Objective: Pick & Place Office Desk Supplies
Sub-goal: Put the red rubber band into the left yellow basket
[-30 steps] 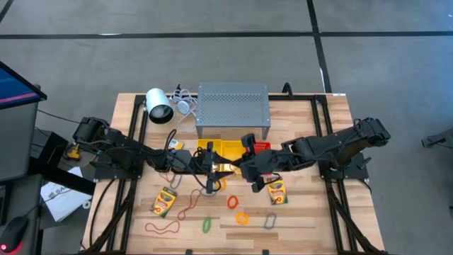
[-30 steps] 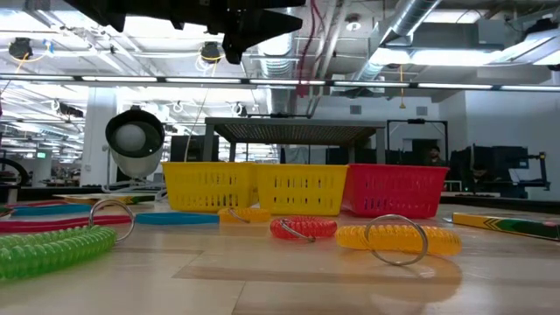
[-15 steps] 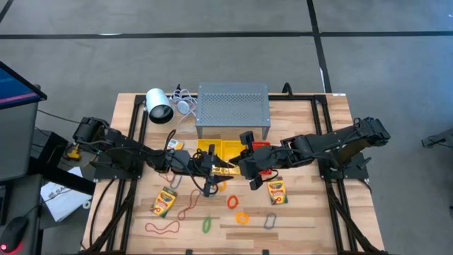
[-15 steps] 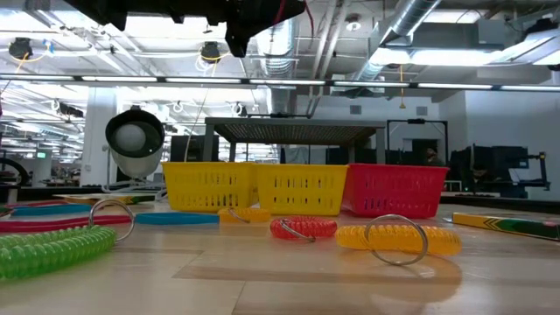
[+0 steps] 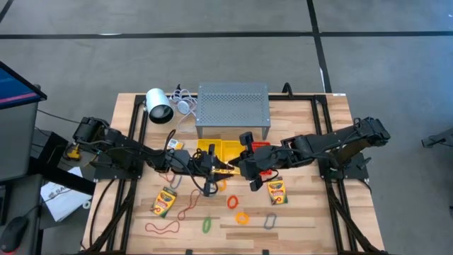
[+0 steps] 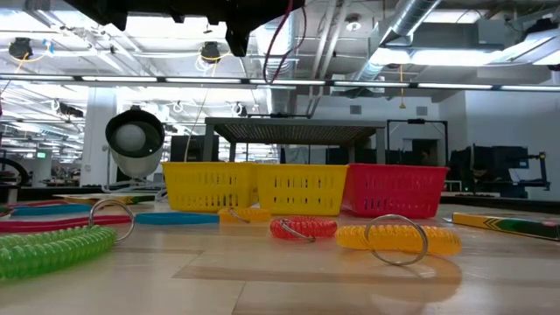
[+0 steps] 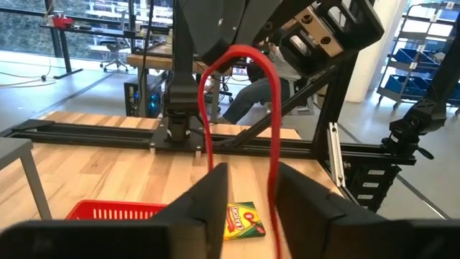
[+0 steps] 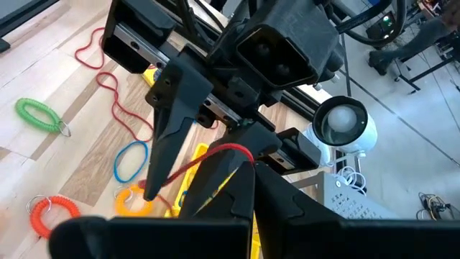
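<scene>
The only packaging with print is the crayon boxes, yellow and green: one [image 5: 164,201] lies near the left front of the table, another [image 5: 277,191] sits right of centre, and the left wrist view shows its face [image 7: 243,219], though the brand name there is too small to read. Both arms meet over the middle of the table, just in front of the yellow baskets [image 5: 221,150] and the red basket [image 5: 260,146]. A red rubber band [image 7: 241,115] is stretched between the two pincers: the right gripper [image 8: 241,167] is pressed together on one end of it, and the left gripper [image 7: 249,198] has the band running up between its two fingers, which stand a little apart, so whether they pinch it cannot be told. In the right wrist view the band [image 8: 208,157] runs from the right fingers across to the left arm's pointed fingers [image 8: 169,137]. More rubber bands [image 5: 163,227] lie at the near left, with green [image 5: 207,224], orange [image 5: 231,202], yellow [image 5: 242,218] and grey [image 5: 270,222] coil rings near the front edge. A white lamp [image 5: 159,106] and a grey perforated stand [image 5: 233,106] sit at the far side.
</scene>
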